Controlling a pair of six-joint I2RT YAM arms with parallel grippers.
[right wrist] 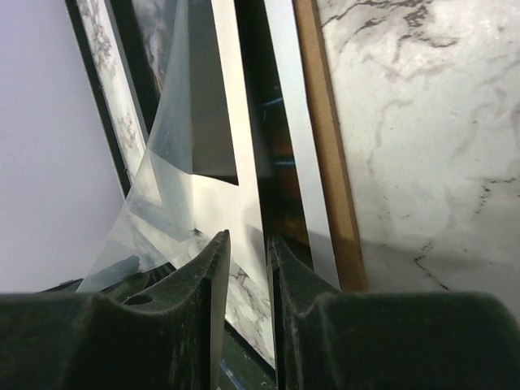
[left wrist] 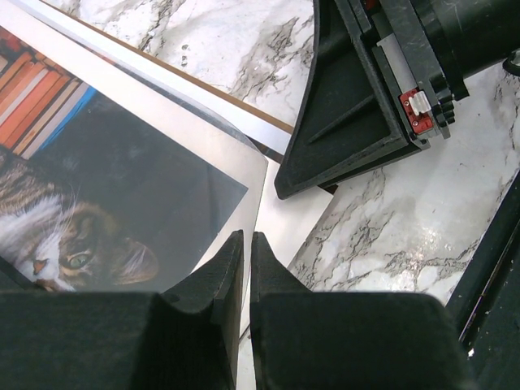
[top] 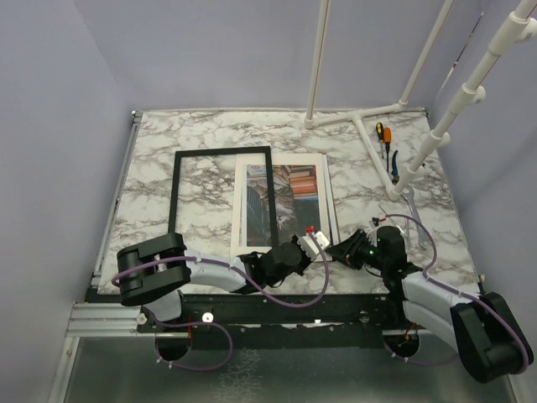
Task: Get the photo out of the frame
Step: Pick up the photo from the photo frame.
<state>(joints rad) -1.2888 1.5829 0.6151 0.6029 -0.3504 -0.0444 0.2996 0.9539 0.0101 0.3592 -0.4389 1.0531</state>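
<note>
The photo point(top: 289, 197), a cat among books, lies right of centre on a white sheet and a brown backing board point(left wrist: 244, 106). The frame point(top: 178, 193) shows as a thin black border lying flat to its left and overlapping the photo's left part. In the left wrist view the photo point(left wrist: 146, 187) has its near corner lifted. My left gripper point(left wrist: 246, 237) is shut on that corner's edge. A clear film curls over the print. My right gripper point(right wrist: 248, 240) sits just right of the left one point(top: 304, 245). Its jaws stand a narrow gap apart around a white sheet's edge. Whether they pinch it does not show.
A white pipe stand point(top: 369, 117) crosses the back right of the marble table point(top: 151, 168), with orange-handled tools point(top: 384, 134) beside it. The right gripper's black finger point(left wrist: 341, 122) rests close to my left gripper at the board's near corner. The table's near edge lies just in front of both grippers.
</note>
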